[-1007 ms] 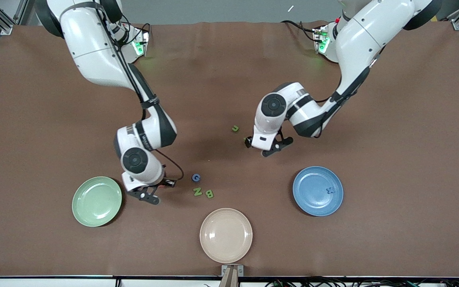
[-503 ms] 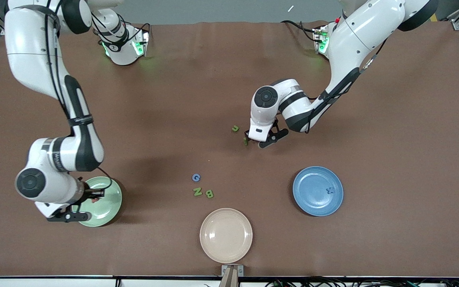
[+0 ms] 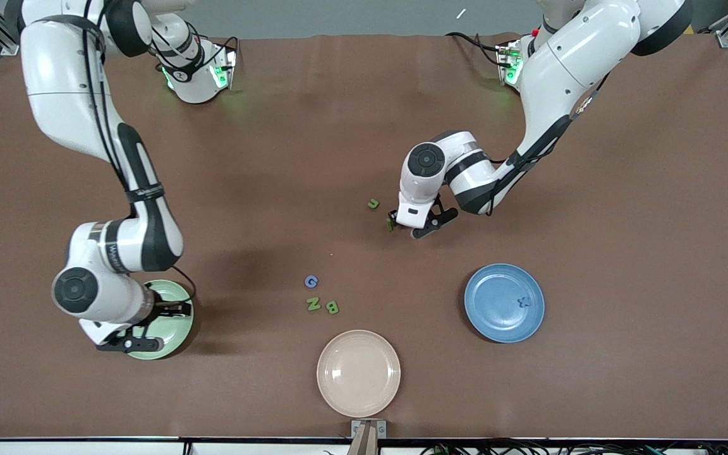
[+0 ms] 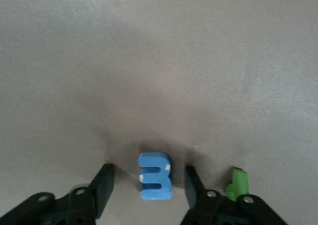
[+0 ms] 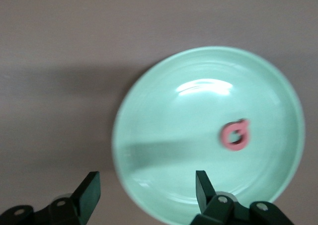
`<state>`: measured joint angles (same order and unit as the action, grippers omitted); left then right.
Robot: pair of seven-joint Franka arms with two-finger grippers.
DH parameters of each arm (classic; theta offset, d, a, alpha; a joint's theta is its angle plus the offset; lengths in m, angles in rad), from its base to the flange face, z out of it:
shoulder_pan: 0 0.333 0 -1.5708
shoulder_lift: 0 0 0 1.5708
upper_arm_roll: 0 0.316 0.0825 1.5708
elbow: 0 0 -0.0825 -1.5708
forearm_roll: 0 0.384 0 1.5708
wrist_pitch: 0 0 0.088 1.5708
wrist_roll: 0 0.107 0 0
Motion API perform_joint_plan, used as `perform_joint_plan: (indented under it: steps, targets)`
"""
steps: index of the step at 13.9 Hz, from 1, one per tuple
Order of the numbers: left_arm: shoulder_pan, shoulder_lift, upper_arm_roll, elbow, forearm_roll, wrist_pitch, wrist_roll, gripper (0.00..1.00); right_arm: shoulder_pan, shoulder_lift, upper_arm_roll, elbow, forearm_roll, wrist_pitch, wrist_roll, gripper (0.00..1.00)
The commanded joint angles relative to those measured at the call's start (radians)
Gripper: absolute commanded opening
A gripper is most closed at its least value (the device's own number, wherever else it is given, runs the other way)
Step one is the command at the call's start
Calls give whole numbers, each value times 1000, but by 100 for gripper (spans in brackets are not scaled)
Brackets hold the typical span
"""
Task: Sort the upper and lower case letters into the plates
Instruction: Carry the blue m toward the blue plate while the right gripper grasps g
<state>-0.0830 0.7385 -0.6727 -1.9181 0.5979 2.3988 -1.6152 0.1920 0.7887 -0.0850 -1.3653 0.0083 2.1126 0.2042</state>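
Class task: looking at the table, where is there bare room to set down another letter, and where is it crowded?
Free: the beige plate is bare, and the blue plate holds only one letter. Open mat lies between the blue plate and the left tool. Crowded: the G, N, B cluster; the right tool covers the green plate.

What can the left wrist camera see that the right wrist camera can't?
Only the left wrist view shows a blue letter lying on the brown table between the open left hand, with a green letter beside it. Only the right wrist view shows the mint green plate with a pink letter in it, under the open right hand. Both show the brown table and an empty, open hand.
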Motion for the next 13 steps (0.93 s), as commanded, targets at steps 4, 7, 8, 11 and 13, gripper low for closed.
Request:
perform_joint_plan:
  steps: [4, 7, 8, 11, 13]
  targets:
    - [70, -4, 10, 59, 23, -7, -2, 0, 223, -19, -2, -26, 137, 20, 357, 85]
    - [165, -30, 10, 131, 25, -17, 62, 0, 326, -16, -4, -106, 182, 183, 486, 85]
    - [202, -30, 12, 170, 25, -23, 107, 0, 346, -16, -4, -126, 182, 219, 504, 85]
    - [247, -8, 34, 287, 20, -43, 254, 0, 391, -12, -6, -178, 179, 288, 538, 84]
    - [233, 18, 103, 374, 10, -43, 383, 0, 406, 1, -9, -184, 167, 302, 544, 83]
